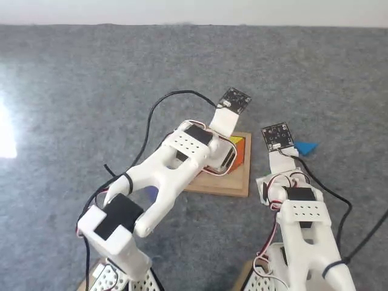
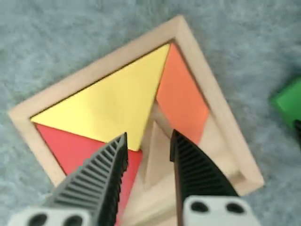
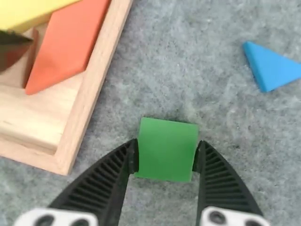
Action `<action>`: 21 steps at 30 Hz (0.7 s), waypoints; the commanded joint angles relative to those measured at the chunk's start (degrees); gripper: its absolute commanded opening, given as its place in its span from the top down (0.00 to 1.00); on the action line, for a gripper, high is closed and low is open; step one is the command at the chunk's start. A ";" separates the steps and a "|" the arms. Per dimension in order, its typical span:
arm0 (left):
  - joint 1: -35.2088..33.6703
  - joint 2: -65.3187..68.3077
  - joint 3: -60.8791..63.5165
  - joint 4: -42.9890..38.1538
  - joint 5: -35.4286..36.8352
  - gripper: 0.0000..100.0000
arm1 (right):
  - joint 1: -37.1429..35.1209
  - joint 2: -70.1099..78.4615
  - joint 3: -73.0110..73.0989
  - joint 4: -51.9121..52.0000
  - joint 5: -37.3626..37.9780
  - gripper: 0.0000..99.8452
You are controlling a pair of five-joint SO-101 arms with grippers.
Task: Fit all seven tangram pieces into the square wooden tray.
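Grey felt-like mat as work surface; pale wall strip beyond its far edge; glare patch on mat

Left arm, right arm: white printed shells, black servos, perforated plates. Black cables, red-white wires. Black circuit boards at wrists. Left gripper, right gripper: black ribbed fingers, pale grey bases with screw holes.

A green square, a blue triangle
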 commanded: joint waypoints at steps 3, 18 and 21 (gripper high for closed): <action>1.32 -1.85 -3.03 2.99 -2.29 0.87 | 0.40 -1.89 -0.35 -1.27 -0.26 0.80; 3.08 -1.23 2.07 2.90 -12.22 0.89 | 0.40 -1.89 -0.35 -1.19 -0.26 0.80; 2.81 -1.23 2.24 2.99 -12.22 0.86 | 0.40 -1.89 -0.35 -1.19 -0.26 0.80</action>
